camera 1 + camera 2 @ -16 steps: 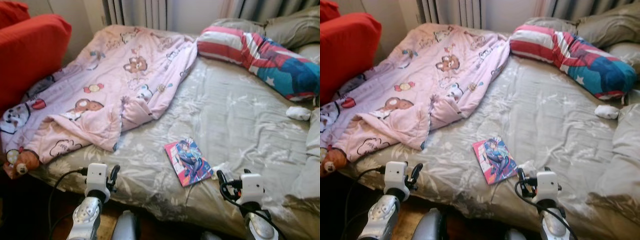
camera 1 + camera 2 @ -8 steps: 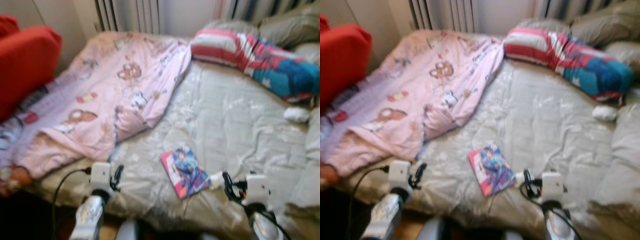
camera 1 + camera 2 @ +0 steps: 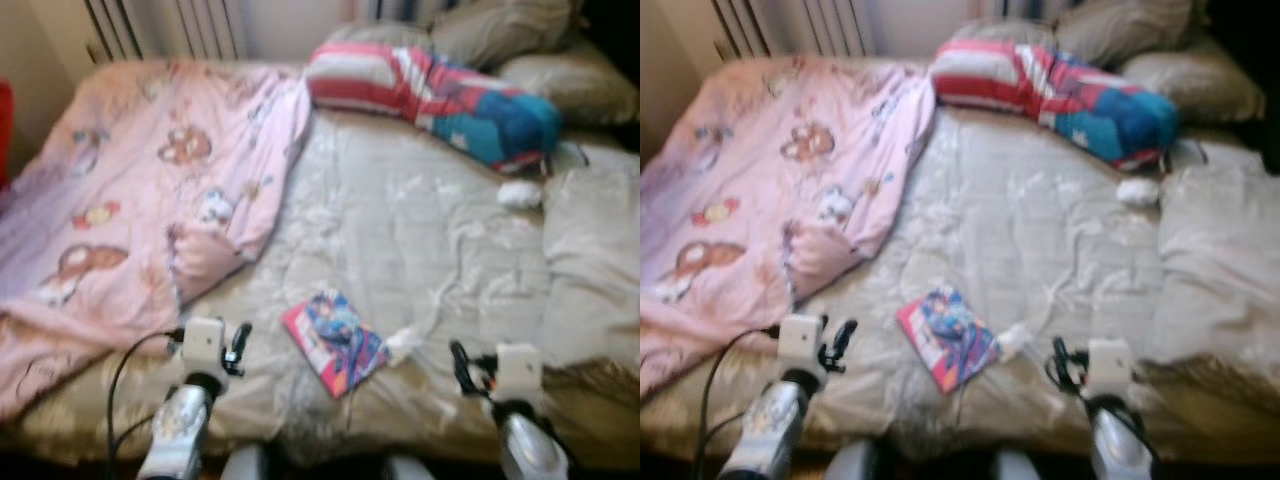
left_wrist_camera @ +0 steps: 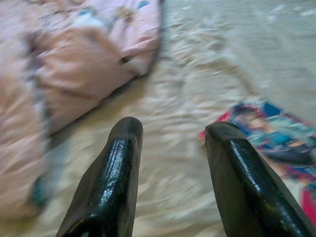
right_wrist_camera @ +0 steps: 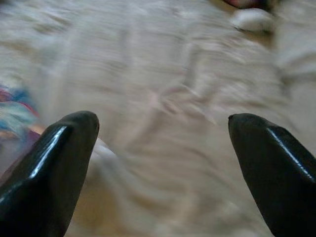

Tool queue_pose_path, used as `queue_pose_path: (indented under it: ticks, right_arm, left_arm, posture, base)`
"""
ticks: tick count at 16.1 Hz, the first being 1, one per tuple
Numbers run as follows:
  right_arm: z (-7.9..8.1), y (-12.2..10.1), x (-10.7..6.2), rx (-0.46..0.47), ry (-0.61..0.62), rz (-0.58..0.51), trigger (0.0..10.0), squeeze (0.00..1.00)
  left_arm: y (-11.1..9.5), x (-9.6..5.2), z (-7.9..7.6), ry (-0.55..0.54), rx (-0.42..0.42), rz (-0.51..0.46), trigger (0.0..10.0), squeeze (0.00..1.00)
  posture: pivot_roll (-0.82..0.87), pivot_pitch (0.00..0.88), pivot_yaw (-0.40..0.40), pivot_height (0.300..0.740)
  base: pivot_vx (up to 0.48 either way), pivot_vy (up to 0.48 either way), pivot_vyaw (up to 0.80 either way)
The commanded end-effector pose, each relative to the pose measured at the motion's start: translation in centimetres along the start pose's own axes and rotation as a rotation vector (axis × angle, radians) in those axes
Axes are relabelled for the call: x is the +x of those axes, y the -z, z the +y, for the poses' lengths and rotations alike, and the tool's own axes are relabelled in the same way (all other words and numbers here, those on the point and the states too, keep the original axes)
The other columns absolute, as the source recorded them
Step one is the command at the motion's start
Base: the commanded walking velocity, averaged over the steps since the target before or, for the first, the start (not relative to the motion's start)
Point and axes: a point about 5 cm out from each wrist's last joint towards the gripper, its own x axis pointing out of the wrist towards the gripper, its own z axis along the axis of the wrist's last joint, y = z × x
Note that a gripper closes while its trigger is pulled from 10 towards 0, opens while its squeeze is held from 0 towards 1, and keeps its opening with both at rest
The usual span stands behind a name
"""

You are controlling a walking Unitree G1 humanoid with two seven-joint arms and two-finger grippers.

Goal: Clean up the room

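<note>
- Here, the pink blanket [image 3: 150, 190] lies rumpled over the left side of the bed [image 3: 420, 230], one corner folded back on itself; judged from this, a grab at that fold could drag the whole cover off the edge.
- The left gripper [image 4: 170, 133] hovers above the near edge of the bed, fingers parted and holding nothing, aimed between the blanket fold and the comic book [image 3: 333, 340].
- The comic book lies flat on the grey cover near the front edge, with a small white crumpled scrap [image 3: 404, 344] just beside it. The views are blurred, so a reach made now might land off the book or push it over the edge.
- The right gripper [image 5: 163, 123] is held over the bedcover right of the book, spread wide and empty.
- Farther back, a striped pillow [image 3: 430, 90] and a small white object [image 3: 520, 193] rest well apart from both grippers.
</note>
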Motion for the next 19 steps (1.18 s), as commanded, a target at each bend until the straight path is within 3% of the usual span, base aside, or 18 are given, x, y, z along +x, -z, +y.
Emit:
queue_pose_path:
  ticks: [1,8,13,14,17,18,19]
  right_arm:
    - [0.1,0.3,0.2,0.023,0.003,0.031,10.0,0.00]
    - [1.1,-1.0,1.8,-0.014,-0.064,0.021,10.0,0.00]
    - [1.1,-1.9,2.9,0.042,-0.056,0.034,10.0,0.00]
    - [1.1,-1.9,3.1,0.059,-0.054,0.036,10.0,1.00]
    - [1.4,-2.7,4.0,0.073,-0.056,0.050,10.0,1.00]
    - [1.4,-3.2,4.5,0.076,-0.053,0.051,10.0,0.00]
    - [1.4,-3.7,4.8,0.080,-0.054,0.043,10.0,0.00]
  left_arm:
    - [-0.3,0.1,-0.1,0.017,-0.002,-0.003,10.0,0.00]
    - [-0.6,-0.1,-0.5,0.046,0.001,-0.002,10.0,0.00]
    - [-1.6,-0.4,-1.1,0.079,-0.004,-0.028,10.0,0.00]
    - [-1.9,-0.4,-1.2,0.085,-0.006,-0.038,10.0,0.00]
    - [-3.7,0.0,-1.5,0.101,-0.012,-0.086,10.0,0.00]
    - [-4.8,0.2,-1.6,0.109,-0.011,-0.113,10.0,0.00]
    - [-5.7,0.1,-1.7,0.113,-0.008,-0.135,10.0,0.00]
  posture:
    - [0.01,0.194,0.029,0.636]
    - [0.03,0.251,0.030,0.636]
    - [0.05,0.340,0.043,0.636]
    - [0.06,0.356,0.047,0.636]
    - [0.08,0.392,0.057,0.636]
    - [0.09,0.411,0.060,0.636]
    - [0.11,0.433,0.065,0.636]
  base:
    - [0.000,0.000,0.00]
    - [0.000,0.000,0.00]
    - [0.000,0.000,0.00]
    - [0.000,0.000,0.00]
    - [0.000,0.000,0.00]
    - [0.000,0.000,0.00]
    - [0.000,0.000,0.00]
